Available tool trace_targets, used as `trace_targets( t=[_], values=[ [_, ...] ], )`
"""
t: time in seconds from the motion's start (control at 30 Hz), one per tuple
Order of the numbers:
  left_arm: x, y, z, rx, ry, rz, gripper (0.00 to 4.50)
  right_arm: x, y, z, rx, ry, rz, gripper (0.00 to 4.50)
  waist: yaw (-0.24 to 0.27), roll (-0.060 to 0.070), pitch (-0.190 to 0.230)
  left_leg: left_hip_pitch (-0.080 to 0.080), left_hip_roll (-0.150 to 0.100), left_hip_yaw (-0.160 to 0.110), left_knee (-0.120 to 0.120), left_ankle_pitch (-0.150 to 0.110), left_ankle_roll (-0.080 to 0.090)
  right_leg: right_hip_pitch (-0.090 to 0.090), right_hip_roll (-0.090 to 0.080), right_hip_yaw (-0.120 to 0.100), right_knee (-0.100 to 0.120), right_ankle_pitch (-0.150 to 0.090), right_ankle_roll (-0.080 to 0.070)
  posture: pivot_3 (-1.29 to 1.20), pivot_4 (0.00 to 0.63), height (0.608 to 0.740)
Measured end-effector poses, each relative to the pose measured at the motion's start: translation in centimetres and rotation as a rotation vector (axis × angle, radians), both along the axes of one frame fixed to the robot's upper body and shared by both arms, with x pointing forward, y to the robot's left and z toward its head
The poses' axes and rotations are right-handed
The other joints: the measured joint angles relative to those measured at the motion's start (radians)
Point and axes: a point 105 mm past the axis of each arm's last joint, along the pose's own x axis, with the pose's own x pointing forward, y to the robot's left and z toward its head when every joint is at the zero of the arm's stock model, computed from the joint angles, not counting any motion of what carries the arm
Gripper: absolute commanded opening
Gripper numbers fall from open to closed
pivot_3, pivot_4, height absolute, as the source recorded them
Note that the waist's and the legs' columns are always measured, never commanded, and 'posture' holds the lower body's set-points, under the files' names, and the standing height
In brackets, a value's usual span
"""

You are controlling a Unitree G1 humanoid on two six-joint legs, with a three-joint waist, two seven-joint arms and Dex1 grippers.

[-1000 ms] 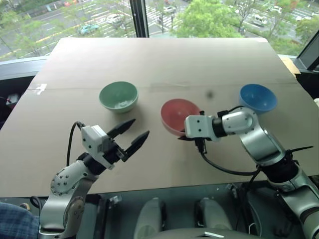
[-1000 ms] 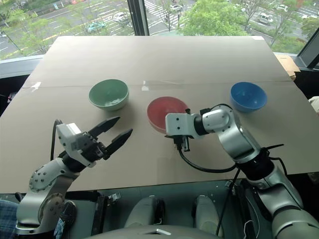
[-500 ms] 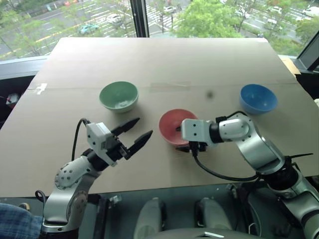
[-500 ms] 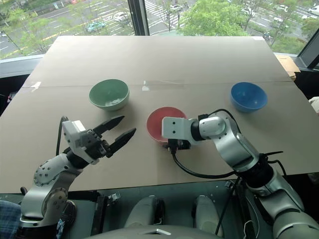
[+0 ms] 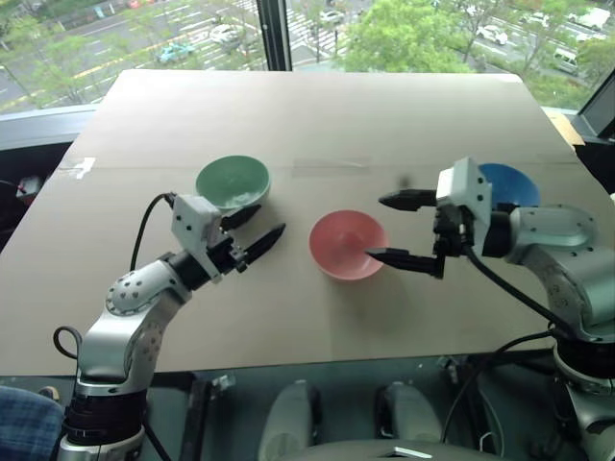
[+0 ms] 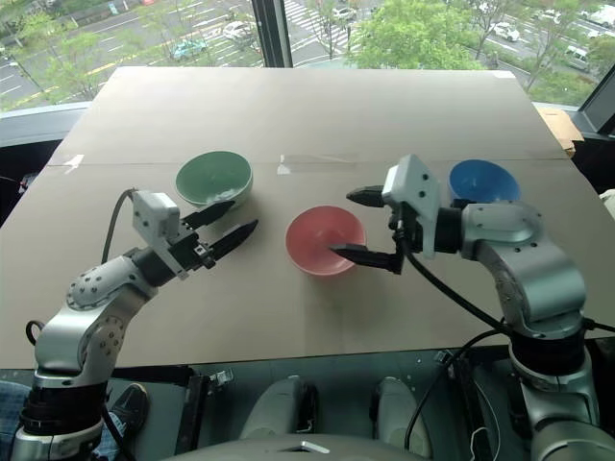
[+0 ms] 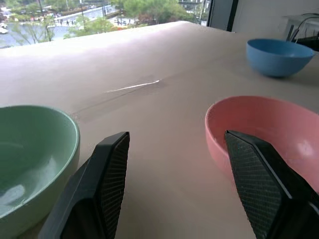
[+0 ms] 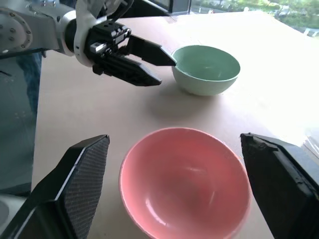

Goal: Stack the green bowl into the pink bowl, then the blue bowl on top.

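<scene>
Sitting nearest on the cardboard-covered table (image 5: 317,115), the pink bowl (image 5: 348,244) is upright and empty, a ready base for the stack, with the right gripper (image 5: 404,230) hanging just beside it, fingers wide apart and holding nothing. The left gripper (image 5: 252,230) points past the green bowl (image 5: 232,182) just beside its left finger, fingers parted and empty, not yet lined up for that bowl's near rim. Farthest off on the right, the blue bowl (image 5: 514,184) waits untouched for its turn.
</scene>
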Motion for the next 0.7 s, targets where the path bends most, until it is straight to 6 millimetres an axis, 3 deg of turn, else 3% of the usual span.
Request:
trace_targets(
  t=[0.13,0.23,0.37,0.7],
  values=[
    [2.2,0.7,0.5,0.120,-0.018,0.032,3.23,-0.5,-2.4,0.4,0.076,0.003,-0.060,4.42,0.012,0.000,0.000,0.000,-0.001,0.000,0.000,0.000,0.000,0.000,0.000,0.000,0.000,0.000,0.000,0.00,0.150,0.738],
    [4.5,2.4,0.9,0.197,-0.019,0.105,3.23,-1.3,-4.2,0.2,0.120,0.024,-0.097,4.42,0.009,-0.001,0.000,0.000,-0.005,0.000,0.000,0.000,0.000,0.000,0.000,0.001,0.000,0.000,0.000,0.00,0.150,0.738],
    [6.6,2.9,0.7,0.264,-0.002,0.135,3.23,-2.1,-4.4,0.6,0.140,0.001,-0.100,4.42,0.007,-0.001,0.000,0.000,-0.004,0.001,0.000,0.000,0.000,0.000,0.000,0.001,0.001,0.000,0.001,0.00,0.150,0.738],
    [9.1,3.1,-0.7,0.439,0.045,0.080,3.23,-2.6,-4.5,0.7,0.129,-0.028,-0.138,4.42,0.009,-0.002,0.001,-0.001,-0.005,0.000,0.000,0.000,0.000,0.000,0.000,0.001,0.001,0.000,0.001,0.00,0.150,0.738]
  ],
)
